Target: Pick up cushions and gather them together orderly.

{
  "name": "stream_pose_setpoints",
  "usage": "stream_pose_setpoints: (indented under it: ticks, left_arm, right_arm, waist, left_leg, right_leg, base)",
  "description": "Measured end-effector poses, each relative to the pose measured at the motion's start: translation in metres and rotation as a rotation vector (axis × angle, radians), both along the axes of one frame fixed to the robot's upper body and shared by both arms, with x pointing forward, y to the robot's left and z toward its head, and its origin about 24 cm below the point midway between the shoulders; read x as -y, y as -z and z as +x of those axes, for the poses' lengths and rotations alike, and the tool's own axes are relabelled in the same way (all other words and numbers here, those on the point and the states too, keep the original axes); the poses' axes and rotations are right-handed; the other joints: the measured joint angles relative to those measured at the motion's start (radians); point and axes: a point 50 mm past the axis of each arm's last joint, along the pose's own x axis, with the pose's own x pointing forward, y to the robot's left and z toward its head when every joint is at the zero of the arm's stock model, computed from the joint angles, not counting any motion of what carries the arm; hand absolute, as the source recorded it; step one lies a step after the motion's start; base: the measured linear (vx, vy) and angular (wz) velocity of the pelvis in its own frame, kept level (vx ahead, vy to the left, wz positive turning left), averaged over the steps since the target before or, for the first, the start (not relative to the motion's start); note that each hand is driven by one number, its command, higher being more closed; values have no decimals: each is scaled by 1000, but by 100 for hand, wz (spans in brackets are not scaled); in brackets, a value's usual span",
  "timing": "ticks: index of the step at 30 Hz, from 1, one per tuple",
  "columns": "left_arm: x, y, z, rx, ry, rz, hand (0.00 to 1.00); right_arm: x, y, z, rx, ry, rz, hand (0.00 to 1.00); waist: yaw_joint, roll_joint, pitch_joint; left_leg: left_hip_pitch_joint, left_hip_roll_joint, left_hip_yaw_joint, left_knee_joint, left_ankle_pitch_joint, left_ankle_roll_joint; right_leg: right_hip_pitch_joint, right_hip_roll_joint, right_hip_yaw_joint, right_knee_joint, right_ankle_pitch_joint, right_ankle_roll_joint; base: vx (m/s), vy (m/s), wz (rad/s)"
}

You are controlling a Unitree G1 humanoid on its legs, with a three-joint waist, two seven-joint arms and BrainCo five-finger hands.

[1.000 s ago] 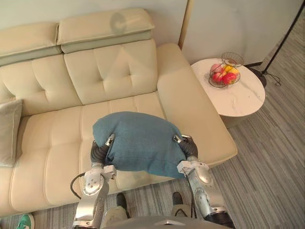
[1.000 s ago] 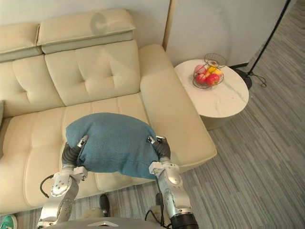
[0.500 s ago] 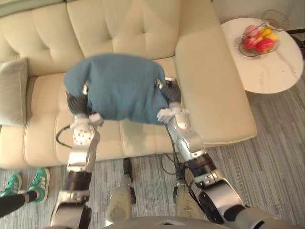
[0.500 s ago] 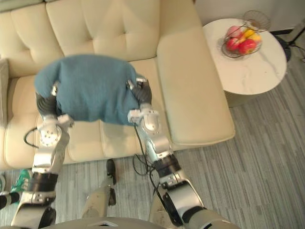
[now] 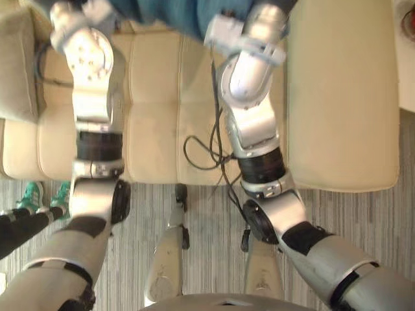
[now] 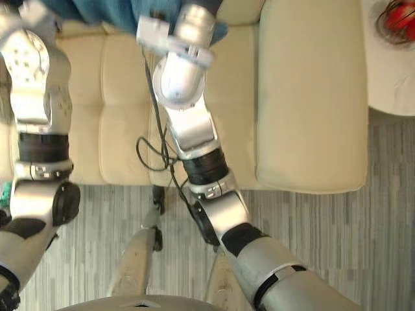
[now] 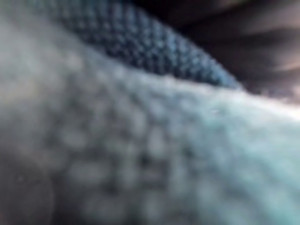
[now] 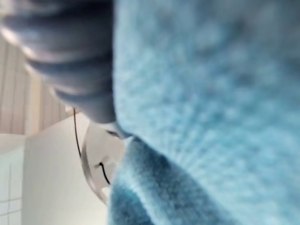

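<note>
The blue knitted cushion [image 5: 170, 11] hangs above the cream sofa's seat [image 5: 155, 110], at the far edge of the eye views, between my two raised arms. The same blue fabric [image 7: 140, 140] lies right against my left hand's dark ribbed cover [image 7: 225, 28]. My right hand's dark cover [image 8: 70, 61] presses against the cushion's other side [image 8: 211, 93]. A second, grey cushion [image 5: 16, 71] leans at the sofa's left end.
The sofa's wide right armrest [image 5: 340, 97] lies to my right. Beyond it stands a round white side table [image 6: 389, 71] with a wire fruit basket [image 6: 399, 16]. A person's legs and green shoes [image 5: 29, 197] stand on the striped floor at my left.
The camera has tipped further down, so the sofa and table slid up the view. The blue cushion stays between both hands, now at the top edge, further out over the seat.
</note>
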Motion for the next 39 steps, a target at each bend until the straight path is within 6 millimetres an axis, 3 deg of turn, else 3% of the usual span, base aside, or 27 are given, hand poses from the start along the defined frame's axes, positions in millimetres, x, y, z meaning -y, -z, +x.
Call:
stream_pose_setpoints:
  ticks: [1, 3, 5, 7, 9, 10, 11, 15, 19, 26, 27, 28, 29, 33, 39]
  left_arm:
    - [3, -11, 0, 6, 6, -1, 0]
    - [2, -13, 6, -41, -23, 11, 0]
    - [-14, 9, 21, -156, -96, 33, 0]
    - [-36, 39, 31, -257, -155, 35, 0]
    - [-38, 58, 44, -359, -150, 33, 0]
    - [-35, 54, 46, -363, -129, 29, 0]
    - [-26, 37, 51, -382, -67, 31, 0]
    - [-4, 7, 48, -334, -1, 150, 0]
    - [-22, 2, 42, -294, -21, 103, 0]
    - [-50, 51, 41, -353, -61, 34, 0]
    - [-51, 54, 41, -356, -64, 33, 0]
    - [-54, 57, 39, -355, -74, 35, 0]
    - [-58, 58, 38, -355, -88, 39, 0]
    - [-69, 73, 35, -375, -94, 24, 0]
    - [-81, 101, 34, -428, -99, 4, 0]
  right_arm:
    - [1, -9, -3, 24, 25, 9, 0]
    - [7, -16, 0, 28, 73, 28, 0]
    - [14, -18, 11, 0, 134, 2, 0]
    - [24, -33, 17, 5, 183, -32, 0]
    - [48, -53, 19, 11, 200, -37, 0]
    - [53, -56, 20, 11, 191, -22, 0]
    - [60, -57, 24, -7, 134, -1, 0]
    - [78, -30, 47, -132, 108, 5, 0]
    - [91, -7, 61, -237, 150, -1, 0]
    - [95, 16, 68, -305, 158, -8, 0]
    - [95, 17, 66, -299, 157, -7, 0]
    - [94, 19, 63, -285, 149, -6, 0]
    - [94, 21, 60, -273, 139, 0, 0]
    - [96, 31, 62, -300, 114, -10, 0]
    - [101, 58, 72, -388, 66, -20, 0]
  waist:
    - [4, 0, 0]
    - [8, -1, 1]
    - [7, -1, 5]
    - [6, -1, 30]
    - [16, -2, 65]
    - [15, -2, 73]
    - [8, -3, 89]
    - [7, -5, 132]
    - [-4, -10, 178]
    - [-33, -40, 204]
    - [-34, -40, 204]
    - [-37, -42, 204]
    - [-46, -47, 208]
    - [-50, -49, 209]
    - [-57, -49, 209]
  left_leg:
    - [-30, 9, 1, 0, 3, -1]
    - [-65, 22, 5, 0, 7, -6]
    - [-87, 30, 23, -1, 18, -19]
    - [-113, 33, 47, -1, 61, -39]
    - [-151, 62, 57, -1, 75, -46]
    - [-160, 68, 57, -1, 79, -42]
    - [-187, 79, 58, -1, 86, -35]
    - [-246, 71, 81, -1, 123, -7]
    - [-282, 70, 83, -1, 127, -3]
    - [-307, 40, 91, -1, 122, -8]
    - [-307, 39, 93, -1, 111, -20]
    - [-304, 37, 103, -2, 41, -37]
    - [-304, 30, 117, -2, 30, -31]
    - [-284, 17, 157, -2, 64, -5]
    - [-220, 31, 160, -3, 65, -3]
  right_leg:
    - [-17, 11, -2, -32, 22, -3]
    - [-31, 24, -8, -74, 46, -6]
    - [-50, 29, -10, -87, 50, -6]
    - [-71, 29, -13, -87, 52, -8]
    - [-104, 61, -18, -88, 56, -15]
    - [-109, 68, -22, -87, 56, -16]
    - [-127, 79, -37, -85, 57, -17]
    - [-201, 72, -41, -47, 48, -32]
    - [-258, 67, -41, -6, 40, -41]
    - [-328, 35, -5, 62, 14, -45]
    - [-334, 32, -1, 70, 10, -40]
    - [-343, 32, 9, 82, 13, -28]
    - [-347, 25, 19, 80, 23, -19]
    - [-338, 9, 42, 81, 32, -8]
    - [-281, 22, 40, 85, 21, -11]
  base:
    - [2, -42, -21]
    - [18, -49, -18]
    - [30, -51, -11]
    - [13, -61, -1]
    - [-15, -87, -11]
    - [-42, -79, -3]
    - [-57, -45, 2]
    - [-55, -11, 4]
    - [-41, 59, -3]
    - [-38, 38, 1]
    - [-56, 8, 2]
    - [-60, -9, 2]
    - [-59, -12, 2]
    - [-42, -39, -2]
    - [-28, -116, -8]
